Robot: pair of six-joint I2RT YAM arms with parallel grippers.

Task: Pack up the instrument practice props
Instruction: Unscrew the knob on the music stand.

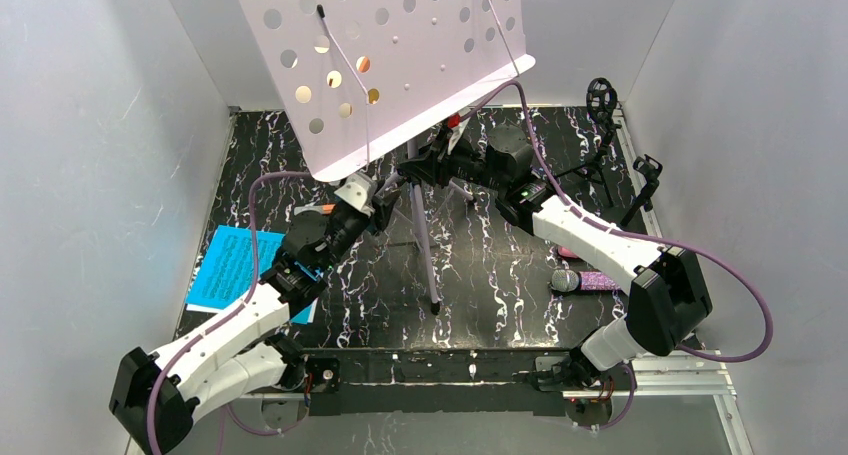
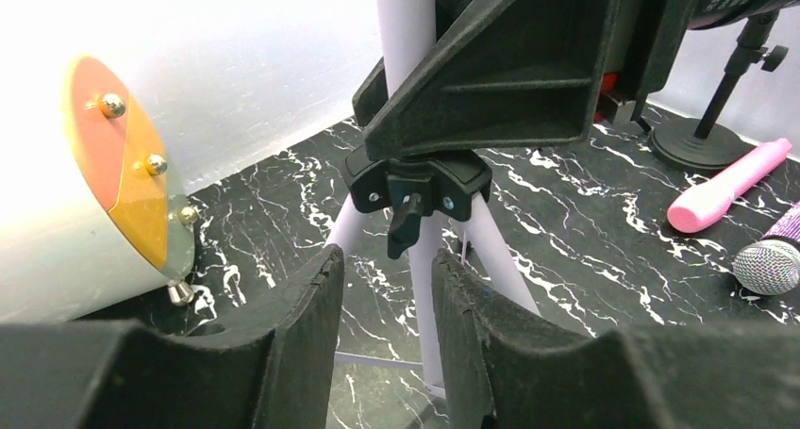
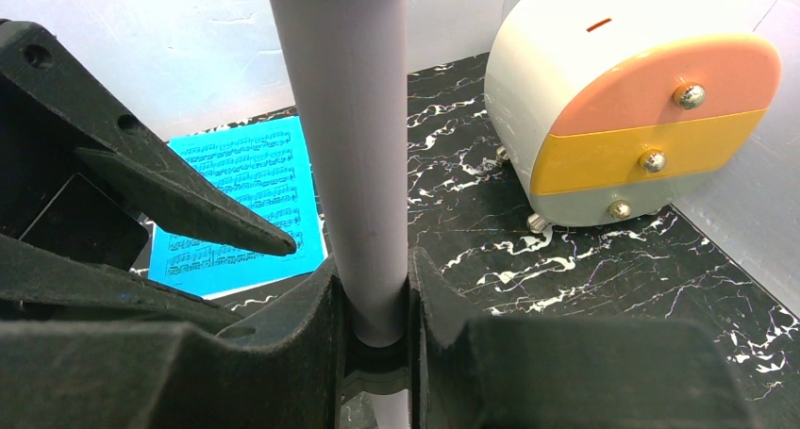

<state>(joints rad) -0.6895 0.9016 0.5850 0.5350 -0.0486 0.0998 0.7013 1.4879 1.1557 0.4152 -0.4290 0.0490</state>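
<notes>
Lilac perforated music rack [image 1: 400, 55] is standing mid-table on its tripod legs. The right gripper [image 3: 373, 292] is squeezing its pole [image 3: 349, 146] just above the black collar [image 2: 415, 179], prob. steadying it so it isn't tipping. Left gripper [image 2: 389, 278] is hanging just short of the collar's knob, jaws apart, gripping nothing; I'd guess it's lining up to loosen the lock. Blue sheet music [image 1: 235, 265] is lying by the left arm. Pink microphone [image 2: 726, 189], glittery microphone [image 1: 590, 280] & black tripods [image 1: 602, 125] are sitting on the right.
</notes>
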